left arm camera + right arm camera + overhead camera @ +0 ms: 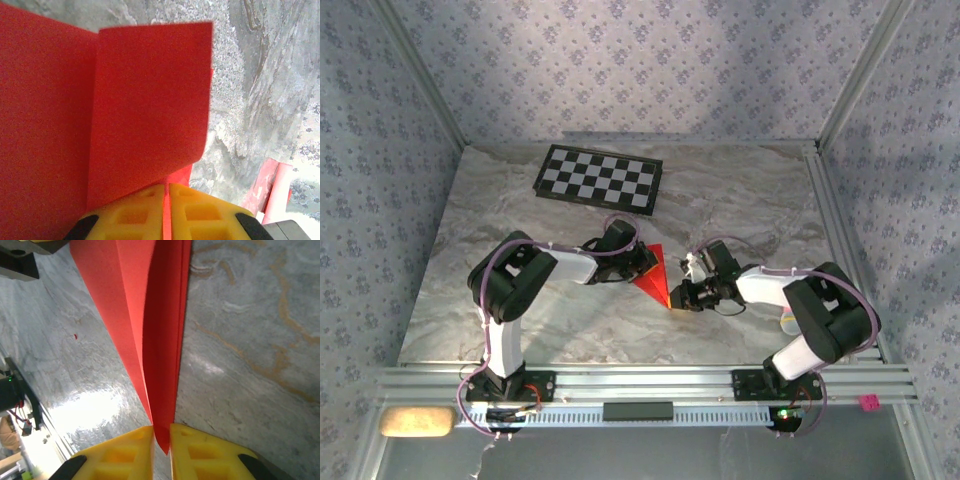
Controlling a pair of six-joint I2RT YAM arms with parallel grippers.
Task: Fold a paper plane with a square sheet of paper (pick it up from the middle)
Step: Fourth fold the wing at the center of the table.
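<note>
The left jaws are slightly open on the folded red sheet (150, 100), whose flap stands up just ahead of them, likely to steady it over the desk (260, 75) for creasing. The right jaws flank its pointed end, barely parted; whether they grip cannot be told.

- Folded sheet of paper (654, 275): plain bright red, no print. It reads darker red in the shaded inner fold just ahead of the right claw (161, 432).
- Left claw (166, 189) and right claw: finger pads (132, 215) yellow, black at the outer corners.
- Surface (750, 200): grey marble pattern with tan-brown veins on either side of both claws.
- Checkerboard (599, 178), well beyond the left claw: black and white squares, black border.
- Arms (510, 285): black links with white segments; lilac cables (483, 305).
- Walls (620, 60): pale blue-lilac wallpaper with a small repeating floral motif.
- Rail (640, 382), behind both claws: silver.
</note>
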